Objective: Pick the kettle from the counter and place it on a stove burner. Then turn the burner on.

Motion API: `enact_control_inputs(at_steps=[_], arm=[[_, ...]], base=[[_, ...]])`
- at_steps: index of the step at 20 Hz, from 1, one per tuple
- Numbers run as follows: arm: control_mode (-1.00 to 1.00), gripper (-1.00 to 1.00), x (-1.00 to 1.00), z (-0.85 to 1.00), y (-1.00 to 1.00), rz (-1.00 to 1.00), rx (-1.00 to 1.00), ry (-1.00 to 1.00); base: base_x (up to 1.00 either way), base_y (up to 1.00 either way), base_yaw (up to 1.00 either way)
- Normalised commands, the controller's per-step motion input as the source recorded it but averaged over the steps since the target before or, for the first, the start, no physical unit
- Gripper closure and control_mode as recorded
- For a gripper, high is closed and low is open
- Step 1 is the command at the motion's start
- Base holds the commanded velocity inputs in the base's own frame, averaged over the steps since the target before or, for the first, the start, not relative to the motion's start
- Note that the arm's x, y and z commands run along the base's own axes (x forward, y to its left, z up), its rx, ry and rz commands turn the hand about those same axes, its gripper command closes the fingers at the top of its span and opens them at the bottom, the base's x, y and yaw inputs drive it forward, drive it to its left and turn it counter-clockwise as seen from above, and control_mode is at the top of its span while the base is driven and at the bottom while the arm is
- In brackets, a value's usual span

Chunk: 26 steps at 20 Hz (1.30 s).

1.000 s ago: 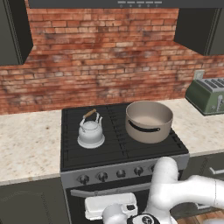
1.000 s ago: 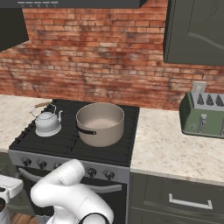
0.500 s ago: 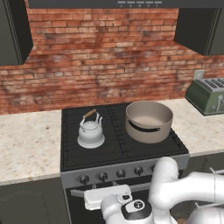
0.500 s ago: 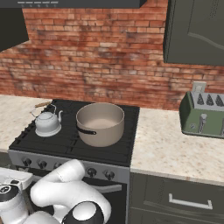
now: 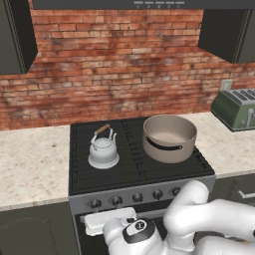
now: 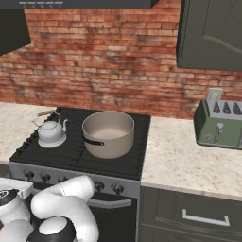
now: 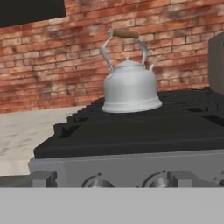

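Observation:
The silvery kettle (image 5: 103,149) with its tan wooden handle stands upright on the front-left stove burner (image 5: 94,174) of the black cooktop, not on the beige counter (image 5: 30,164). From the right base view the kettle (image 6: 51,132) sits left of the pot. My gripper (image 5: 108,220) hangs low before the stove's front panel, below the row of knobs (image 5: 117,200), open and empty. In the hand view the kettle (image 7: 130,85) is ahead and above on the grate, with two knobs (image 7: 97,181) close at the bottom.
A large beige pot (image 5: 169,137) with a dark handle fills the right burners. A green toaster (image 5: 236,108) stands on the counter at the right. Brick wall behind, dark cabinets above both sides, more counter (image 6: 189,160) to the stove's right.
My hand has risen and shifted slightly left in front of the stove, closer to the knob row. Kettle and pot have not moved; the jaws stay open.

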Motion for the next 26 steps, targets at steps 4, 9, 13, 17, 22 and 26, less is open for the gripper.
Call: enact_control_inputs(at_steps=[4, 9, 13, 17, 22, 26], arm=[[-1.00, -1.00, 0.01, 0.00, 0.01, 0.00, 0.00, 0.00], [-1.00, -1.00, 0.00, -0.20, 0.00, 0.00, -0.02, 0.00], [-1.00, -1.00, 0.03, -0.21, 0.00, 0.00, -0.03, 0.00], [-1.00, -1.00, 0.09, -0.06, 0.00, 0.00, 0.00, 0.00], [-1.00, -1.00, 0.25, -0.04, 0.00, 0.00, 0.00, 0.00], [-1.00, -1.00, 0.31, -0.14, 0.00, 0.00, -0.01, 0.00]], base=[[0.00, 0.00, 0.00], [0.00, 0.00, 0.00], [0.00, 0.00, 0.00], [0.00, 0.00, 0.00], [0.00, 0.00, 0.00], [0.00, 0.00, 0.00]])
